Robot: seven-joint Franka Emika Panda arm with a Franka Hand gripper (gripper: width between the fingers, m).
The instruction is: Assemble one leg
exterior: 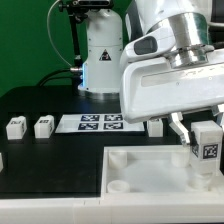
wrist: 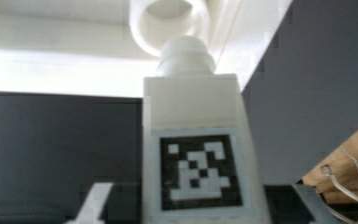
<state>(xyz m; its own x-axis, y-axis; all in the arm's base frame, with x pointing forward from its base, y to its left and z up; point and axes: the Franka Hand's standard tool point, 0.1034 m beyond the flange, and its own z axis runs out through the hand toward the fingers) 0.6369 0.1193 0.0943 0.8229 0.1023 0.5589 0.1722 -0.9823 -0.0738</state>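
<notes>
My gripper (exterior: 207, 140) is shut on a leg (exterior: 207, 147), a small white block with a black-and-white tag facing the camera. It holds the leg upright just above the large white tray-like part (exterior: 140, 172), near a corner at the exterior view's right. In the wrist view the held leg (wrist: 197, 140) fills the middle, its rounded tip pointing toward a round corner socket (wrist: 167, 15). The fingers (wrist: 101, 205) flank the leg's tagged end. Three more legs (exterior: 16, 127) (exterior: 43, 127) (exterior: 156, 126) lie on the black table.
The marker board (exterior: 90, 123) lies flat behind the tray-like part. The robot's white base (exterior: 100, 55) stands at the back. Another white piece (exterior: 1, 160) shows at the exterior view's left edge.
</notes>
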